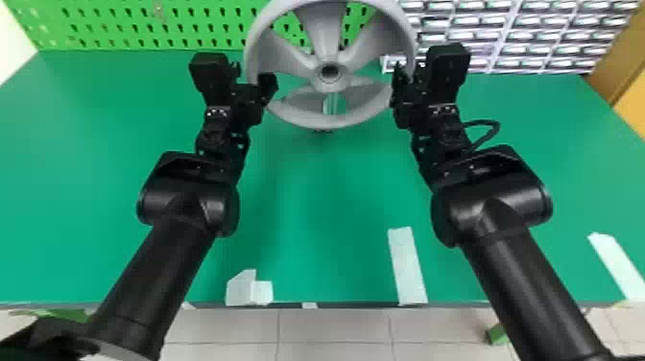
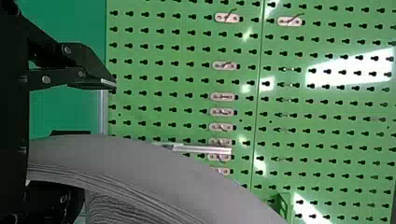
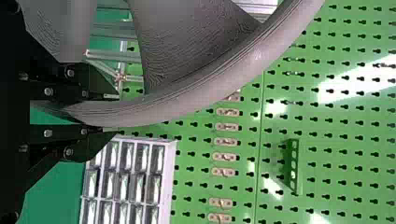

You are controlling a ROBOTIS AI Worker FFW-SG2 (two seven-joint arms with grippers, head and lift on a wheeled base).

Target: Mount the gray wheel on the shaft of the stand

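Observation:
The gray wheel point(image 1: 325, 38) is held up over the far side of the table, hub facing the camera. On its left side is my left gripper point(image 1: 268, 85); in the left wrist view the left gripper point(image 2: 99, 140) stands open around the wheel's rim point(image 2: 140, 163), with a gap beside one finger. My right gripper point(image 1: 402, 86) is at the wheel's right side; seen from the right wrist, the right gripper point(image 3: 112, 113) is shut on the rim point(image 3: 187, 108). Part of the stand point(image 1: 331, 103) shows through the spokes. Whether its shaft enters the hub, I cannot tell.
A green pegboard point(image 1: 144, 26) rises behind the table point(image 1: 326, 192). Small-parts drawers point(image 1: 504, 36) stand at the back right. White tape strips point(image 1: 407, 266) lie near the table's front edge.

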